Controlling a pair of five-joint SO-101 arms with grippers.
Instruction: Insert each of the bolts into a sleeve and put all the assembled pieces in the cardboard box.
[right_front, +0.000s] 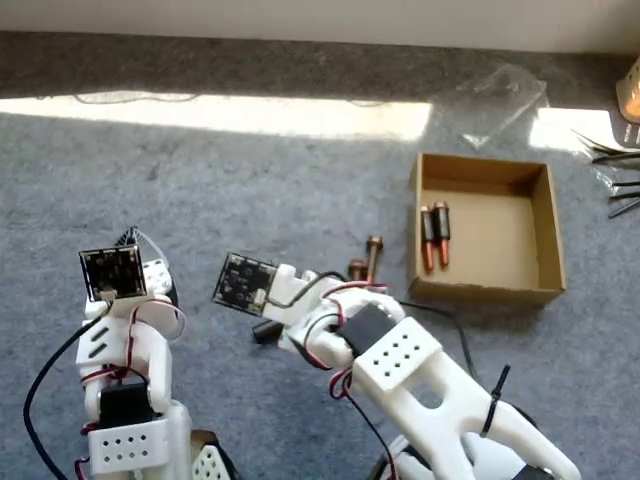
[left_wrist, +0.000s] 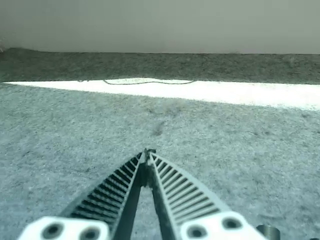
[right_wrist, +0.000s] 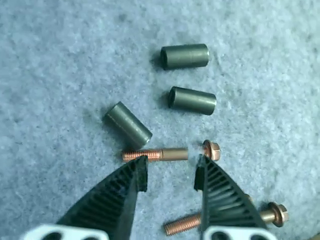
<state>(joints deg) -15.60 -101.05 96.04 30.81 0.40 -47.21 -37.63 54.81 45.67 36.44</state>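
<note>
While the right gripper (right_wrist: 171, 175) stands open and empty, one bolt (right_wrist: 160, 154) lies crosswise just beyond its tips. Three sleeves (right_wrist: 192, 100) lie farther ahead. A second bolt (right_wrist: 181, 226) sits apparently partly behind one finger. The left gripper (left_wrist: 146, 156) is closed on nothing.

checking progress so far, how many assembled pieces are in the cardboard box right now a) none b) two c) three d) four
b: the high view shows two assembled pieces lying side by side against the left wall inside the cardboard box.
</note>
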